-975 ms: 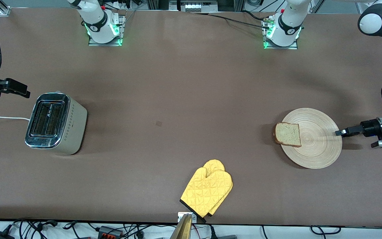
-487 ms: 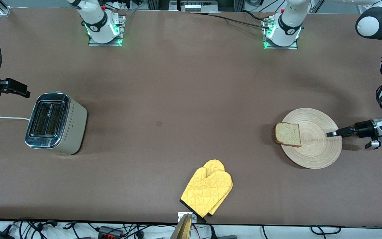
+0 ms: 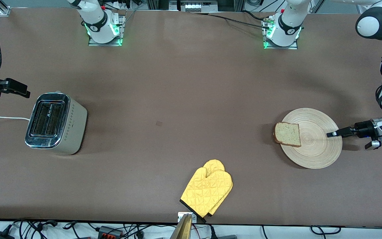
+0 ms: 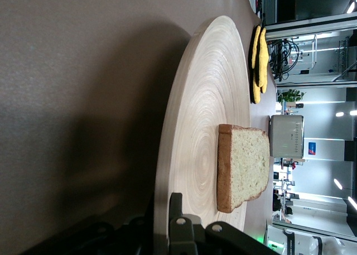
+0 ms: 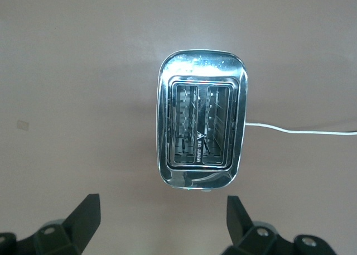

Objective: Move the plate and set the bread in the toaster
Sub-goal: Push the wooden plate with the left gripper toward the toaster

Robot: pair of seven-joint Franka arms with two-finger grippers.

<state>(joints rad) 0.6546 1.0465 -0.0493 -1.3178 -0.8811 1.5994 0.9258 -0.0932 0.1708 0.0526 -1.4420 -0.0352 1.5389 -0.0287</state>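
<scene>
Toward the left arm's end of the table, the plate (image 3: 311, 138) is lying flat, with the bread (image 3: 287, 134) sitting on the part of it that faces the right arm's end, the crust slightly overhanging the rim. The left gripper (image 3: 332, 134) is reaching in low over the rim at the plate's outer edge, and the left wrist view is showing that rim (image 4: 167, 171) running right up to the fingers; whether they are already pinching it I cannot tell. The wood looks stiff, light and thin, so the rim seems the only place to take it, and it should be kept level, because the soft, light slice is likely to slide or tip off. The bread itself would probably want a gentle pinch across its faces. The yellow oven mitt (image 3: 207, 187) is lying nearer the front camera, mid-table. The right gripper (image 5: 162, 219) is waiting, fingers spread wide, above the toaster (image 3: 57, 123), whose slots are standing empty.
</scene>
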